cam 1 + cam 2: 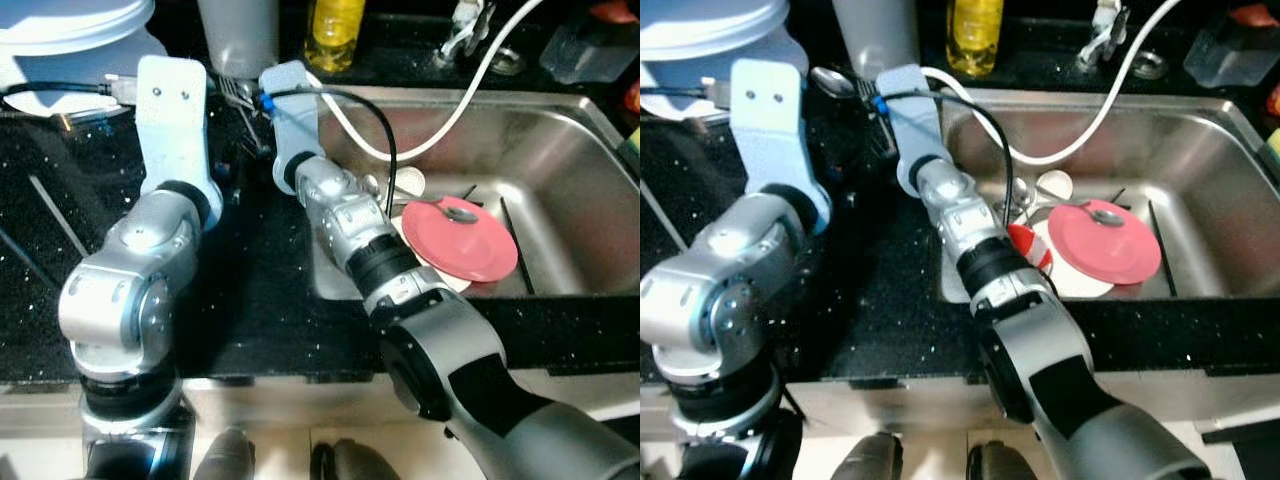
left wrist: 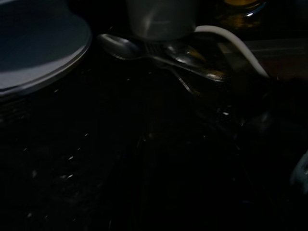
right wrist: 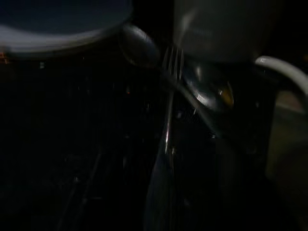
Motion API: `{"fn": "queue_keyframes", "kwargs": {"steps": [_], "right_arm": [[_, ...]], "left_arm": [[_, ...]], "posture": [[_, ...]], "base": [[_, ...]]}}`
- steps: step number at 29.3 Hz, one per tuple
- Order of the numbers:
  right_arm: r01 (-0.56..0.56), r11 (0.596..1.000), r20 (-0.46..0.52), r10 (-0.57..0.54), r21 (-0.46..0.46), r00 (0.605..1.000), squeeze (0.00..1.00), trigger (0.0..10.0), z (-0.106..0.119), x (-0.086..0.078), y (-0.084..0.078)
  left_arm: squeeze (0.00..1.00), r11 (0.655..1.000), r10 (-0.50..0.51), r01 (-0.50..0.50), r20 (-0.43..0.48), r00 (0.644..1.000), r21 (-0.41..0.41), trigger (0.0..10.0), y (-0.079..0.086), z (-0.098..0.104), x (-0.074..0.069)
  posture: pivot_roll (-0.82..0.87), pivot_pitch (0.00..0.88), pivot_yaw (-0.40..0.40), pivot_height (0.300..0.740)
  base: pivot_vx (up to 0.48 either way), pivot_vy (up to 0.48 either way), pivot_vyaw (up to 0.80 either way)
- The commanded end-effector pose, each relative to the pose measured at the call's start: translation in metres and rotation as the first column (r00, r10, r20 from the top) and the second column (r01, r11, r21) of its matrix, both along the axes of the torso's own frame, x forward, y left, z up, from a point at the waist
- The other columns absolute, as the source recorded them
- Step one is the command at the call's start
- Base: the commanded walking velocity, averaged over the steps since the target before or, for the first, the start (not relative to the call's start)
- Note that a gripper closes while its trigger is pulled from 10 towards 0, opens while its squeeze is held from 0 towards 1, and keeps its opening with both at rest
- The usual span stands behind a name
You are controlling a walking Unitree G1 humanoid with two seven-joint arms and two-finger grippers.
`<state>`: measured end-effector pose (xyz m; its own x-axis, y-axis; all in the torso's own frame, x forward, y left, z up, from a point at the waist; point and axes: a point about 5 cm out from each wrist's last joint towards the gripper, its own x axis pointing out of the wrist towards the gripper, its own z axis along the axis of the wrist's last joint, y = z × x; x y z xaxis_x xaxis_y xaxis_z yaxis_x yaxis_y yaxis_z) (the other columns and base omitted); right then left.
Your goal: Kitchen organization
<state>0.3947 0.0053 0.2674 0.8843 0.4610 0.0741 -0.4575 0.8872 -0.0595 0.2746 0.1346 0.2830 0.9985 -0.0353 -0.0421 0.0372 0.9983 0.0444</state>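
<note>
Nearest, both silver arms reach forward over the black speckled counter [image 1: 250,310] beside the steel sink [image 1: 560,150]. In the sink lies a pink plate [image 1: 465,245] on top of white dishes, with a spoon [image 1: 455,212] resting on it and a red-and-white piece [image 1: 1025,245] just beside the right forearm. Farther on, the left gripper [image 1: 235,165] hangs over the counter — whether its fingers are open or closed cannot be told. The right gripper [image 1: 880,120] is just beside it, near the sink's left corner; in the right wrist view a fork [image 3: 166,130] runs straight out from the camera with its tines pointing away, seemingly held, though the dark hides the fingers. Beyond the tines lie two spoons [image 2: 120,47] on the counter — one to each side of the fork. Behind them stand a grey cup [image 1: 240,35] and a yellow bottle [image 1: 335,30], with a white lidded pot [image 1: 70,40] at far left. A white hose [image 1: 440,125] curves over the sink from the back.
</note>
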Motion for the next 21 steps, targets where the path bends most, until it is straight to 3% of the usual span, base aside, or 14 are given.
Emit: {"fn": "queue_keyframes", "kwargs": {"steps": [1, 5, 7, 11, 14, 17, 21], "right_arm": [[0.017, 1.000, -0.002, -0.017, 0.026, 1.000, 1.00, 10.0, 0.006, 0.002, -0.003], [0.043, 0.998, -0.016, -0.044, -0.047, 0.999, 1.00, 10.0, 0.011, 0.007, -0.005], [0.035, 0.995, -0.038, -0.038, -0.094, 0.999, 0.00, 10.0, 0.011, 0.009, -0.006], [-0.004, 0.991, -0.087, -0.008, -0.134, 0.996, 0.00, 10.0, 0.006, 0.009, -0.004], [-0.041, 0.975, -0.133, 0.012, -0.217, 0.991, 0.00, 10.0, -0.009, 0.007, 0.001], [-0.034, 0.973, -0.146, 0.001, -0.229, 0.989, 0.00, 10.0, -0.013, 0.007, 0.001], [-0.012, 0.979, -0.237, -0.037, -0.204, 0.971, 0.00, 10.0, -0.035, 0.006, -0.002]], "left_arm": [[0.00, 1.000, 0.016, -0.016, -0.022, 1.000, 0.006, 10.0, 0.002, -0.004, -0.001], [0.00, 1.000, -0.002, 0.002, -0.021, 1.000, 0.004, 10.0, -0.001, -0.005, 0.004], [0.00, 1.000, -0.016, 0.016, -0.013, 1.000, 0.000, 10.0, -0.005, -0.004, 0.006], [0.00, 1.000, -0.020, 0.020, -0.008, 1.000, -0.005, 10.0, -0.007, -0.004, 0.008], [0.00, 1.000, -0.016, 0.016, -0.007, 1.000, -0.012, 10.0, -0.007, -0.006, 0.008], [0.00, 1.000, -0.014, 0.014, -0.007, 1.000, -0.013, 10.0, -0.007, -0.006, 0.007], [0.00, 1.000, 0.005, -0.005, -0.007, 1.000, -0.012, 10.0, -0.003, -0.007, 0.004]], "posture": [[0.33, 0.187, -0.076, 0.740], [0.29, 0.154, -0.077, 0.740], [0.27, 0.145, -0.082, 0.740], [0.25, 0.133, -0.095, 0.740], [0.24, 0.126, -0.111, 0.740], [0.24, 0.128, -0.116, 0.740], [0.26, 0.137, -0.123, 0.740]], "base": [[0.000, 0.000, 0.00], [0.000, 0.000, 0.00], [0.000, 0.000, 0.00], [0.000, 0.000, 0.00], [0.000, 0.000, 0.00], [0.000, 0.000, 0.00], [0.000, 0.000, 0.00]]}}
